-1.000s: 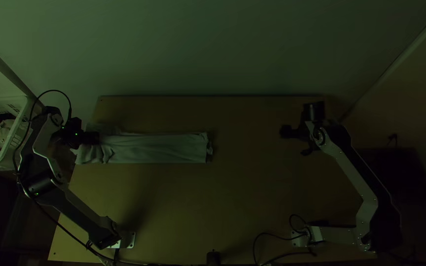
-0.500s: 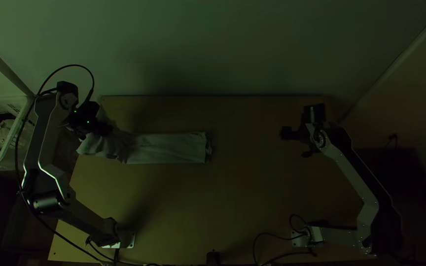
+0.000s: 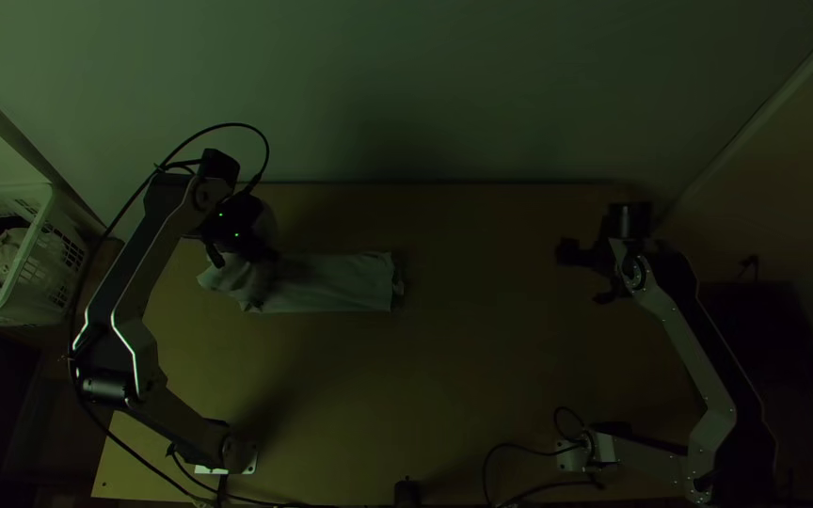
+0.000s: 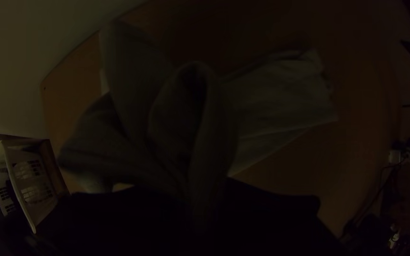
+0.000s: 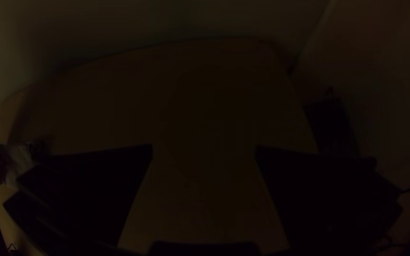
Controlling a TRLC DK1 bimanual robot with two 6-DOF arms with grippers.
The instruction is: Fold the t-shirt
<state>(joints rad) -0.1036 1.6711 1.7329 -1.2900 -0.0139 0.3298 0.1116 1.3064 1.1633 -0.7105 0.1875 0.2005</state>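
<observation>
One t-shirt [image 3: 331, 282]: toward 10 o'clock on the table [image 3: 482, 395], a narrow strip; its 3 o'clock part lies flat, its 9 o'clock end is raised and bunched.
Left tool [image 4: 201, 208]: closed on the t-shirt, pinching gathered cloth at the 9 o'clock end; loose folds stand up around the pinch.
Right tool [image 5: 204, 149]: fingers wide apart, nothing between them, toward 2 o'clock over the table, well apart from the cloth.
Cloth weight: light, I would judge, so the grip need only be firm enough to keep the layers together.
Cloth stiffness: soft and limp; it should droop from any single pinch and crease wherever it is pushed.
Layers: likely several, and apt to slide over one another; a shallow bite might take the top one alone.
Best hold: the full stack near the 9 o'clock end, with the pads reaching well in from the edge.
Flat 3 o'clock end: probably best left lying as the base; tugging the strip could drag it along and skew the fold.
</observation>
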